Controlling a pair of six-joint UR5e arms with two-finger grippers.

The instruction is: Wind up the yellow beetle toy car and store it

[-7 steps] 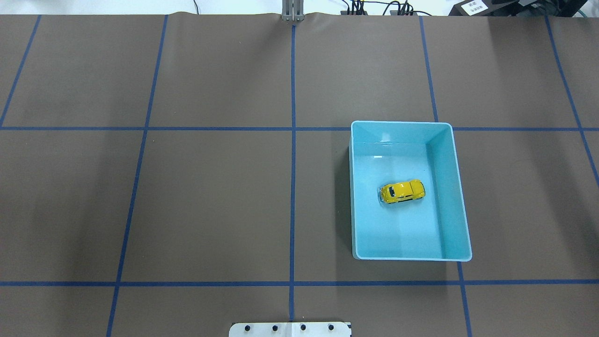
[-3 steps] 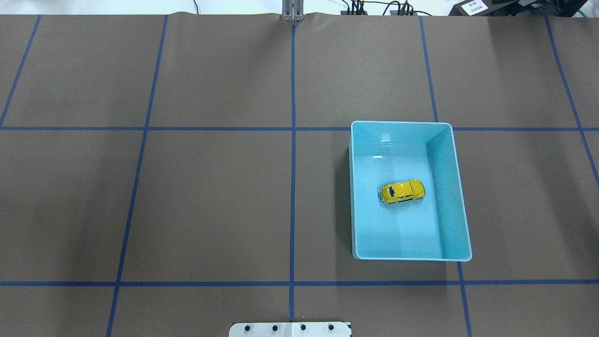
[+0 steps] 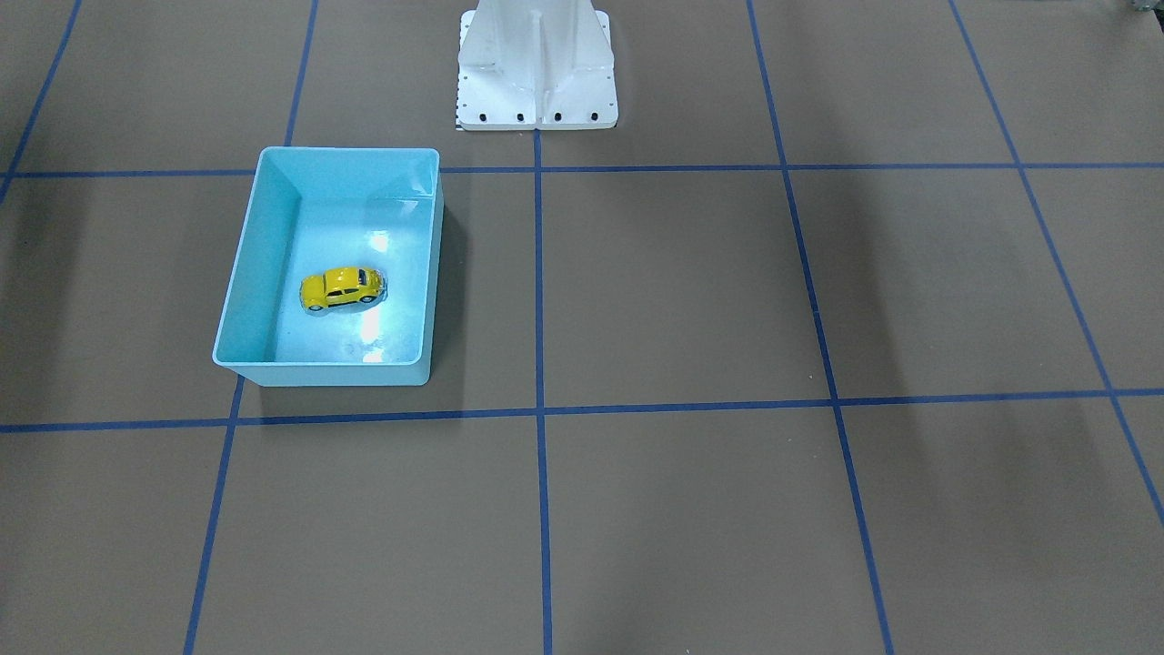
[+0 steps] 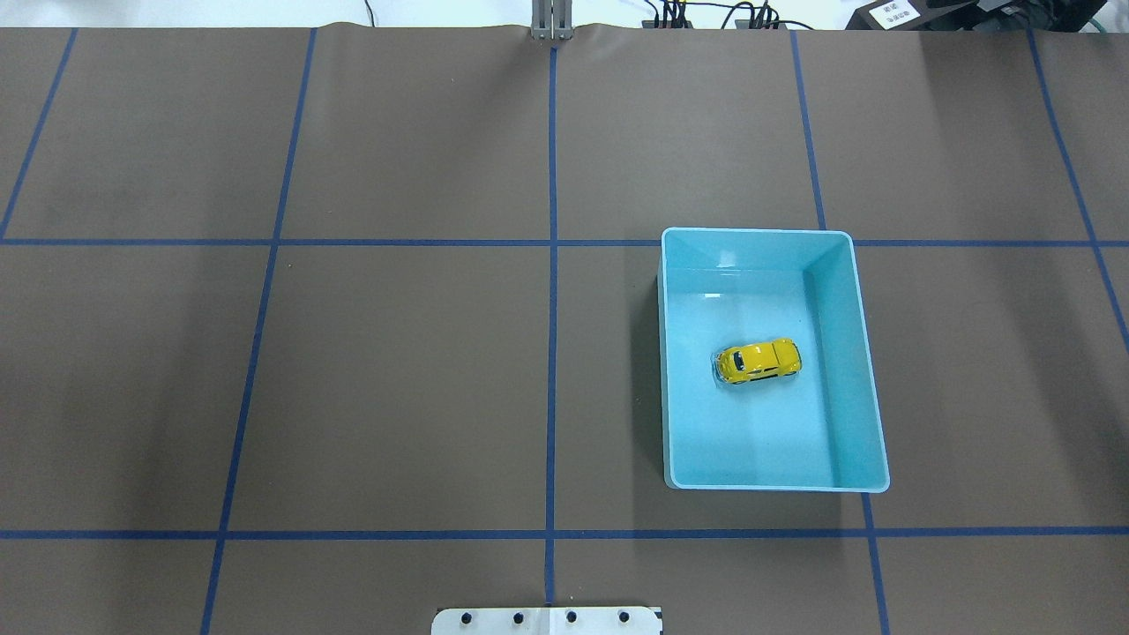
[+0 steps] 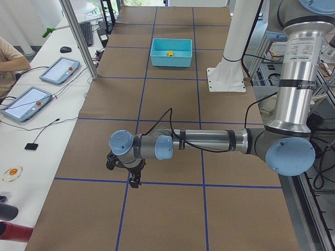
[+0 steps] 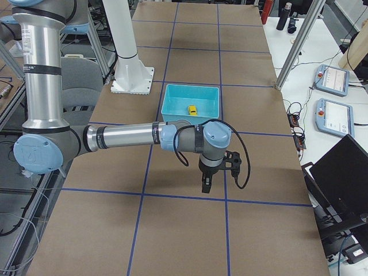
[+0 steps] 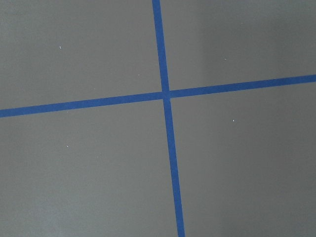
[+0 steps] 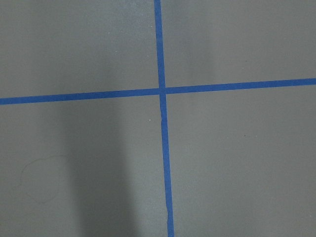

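Brown paper covers the surface, divided into large squares by blue tape lines. A white pedestal is bolted at the robot's edge of the surface.

1. Task object. The yellow beetle toy car stands on its wheels on the floor of the light-blue bin. It lies near the middle of the floor, clear of all four walls, with its long axis crosswise to the bin's longer sides. The bin sits on the robot's right half of the surface, just beside the centre tape line.

2. Left arm. It extends low and level over the surface, well apart from the bin. The left pincer points downward above a tape crossing. It appears in the side view only, so whether its fingers are parted or together cannot be told.

3. Right arm. It also extends level, with the right pincer pointing downward near a tape line, on the near side of the bin in that view. Its finger state likewise cannot be told. The right wrist view shows only paper and a tape crossing.

4. Surroundings. Two tablets lie on a white side table.
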